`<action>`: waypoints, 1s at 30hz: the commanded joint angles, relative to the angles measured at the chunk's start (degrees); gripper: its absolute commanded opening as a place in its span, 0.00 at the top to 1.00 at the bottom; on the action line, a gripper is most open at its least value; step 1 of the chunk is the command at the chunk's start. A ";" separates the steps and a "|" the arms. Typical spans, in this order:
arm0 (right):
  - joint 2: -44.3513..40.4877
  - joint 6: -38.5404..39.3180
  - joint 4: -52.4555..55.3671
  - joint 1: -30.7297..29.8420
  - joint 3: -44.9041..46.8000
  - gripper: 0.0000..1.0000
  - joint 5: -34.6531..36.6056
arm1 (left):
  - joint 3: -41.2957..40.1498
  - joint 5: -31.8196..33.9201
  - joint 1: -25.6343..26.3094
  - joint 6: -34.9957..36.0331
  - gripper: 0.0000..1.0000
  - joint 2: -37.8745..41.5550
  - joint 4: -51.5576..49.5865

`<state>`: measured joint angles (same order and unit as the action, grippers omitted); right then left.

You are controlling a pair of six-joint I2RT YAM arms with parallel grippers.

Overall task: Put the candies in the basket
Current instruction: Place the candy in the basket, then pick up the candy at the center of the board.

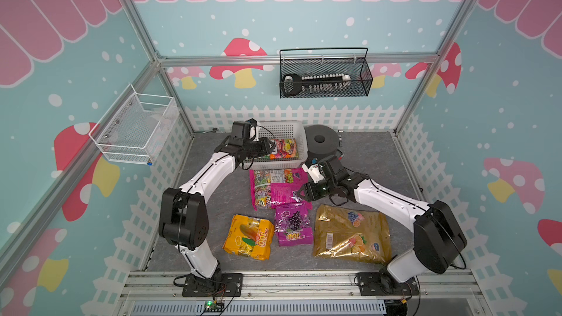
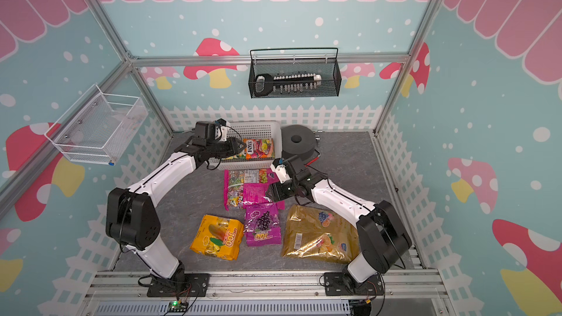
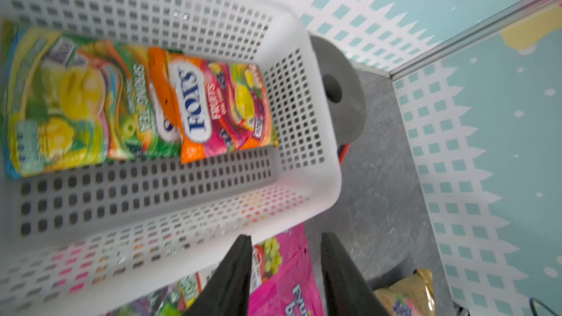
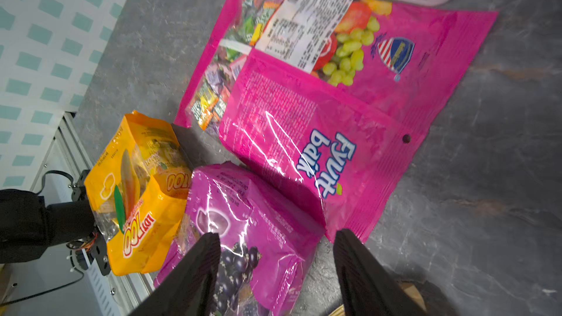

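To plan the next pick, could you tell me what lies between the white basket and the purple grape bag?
The big magenta bag lies there, as both top views show.

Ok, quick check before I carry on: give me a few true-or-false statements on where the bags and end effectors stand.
1. A green bag and an orange Fox's bag lie in the basket. True.
2. The purple bag is in the basket. False: it lies on the table.
3. The left end effector grips a bag. False: it is open and empty.
4. The gold bag lies on the table. True.
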<state>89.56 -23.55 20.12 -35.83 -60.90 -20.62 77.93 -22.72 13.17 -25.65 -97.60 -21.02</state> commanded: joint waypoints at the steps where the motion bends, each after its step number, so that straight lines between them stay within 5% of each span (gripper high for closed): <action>1: 2.29 0.59 3.89 -1.11 1.20 0.34 -1.11 | -4.54 1.42 -1.20 2.38 0.52 5.39 -0.78; 7: 5.16 0.74 6.07 -1.70 1.58 0.37 -2.95 | -9.66 7.95 -1.48 6.02 0.44 9.88 -0.79; 14: 8.42 0.88 6.61 -1.69 -0.25 0.48 -2.57 | -13.68 7.61 -0.87 9.14 0.42 12.82 5.52; 19: 9.38 0.70 8.52 -1.81 -1.78 0.71 -2.47 | -14.30 9.20 -0.75 10.53 0.41 12.84 7.10; 30: 5.37 -0.52 11.56 -1.85 -1.08 0.90 -0.72 | -14.12 9.59 -0.69 9.92 0.41 11.83 8.73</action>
<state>96.73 -23.86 29.15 -37.56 -61.93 -23.22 63.99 -14.26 12.25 -16.88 -85.82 -13.98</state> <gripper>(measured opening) 0.101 0.589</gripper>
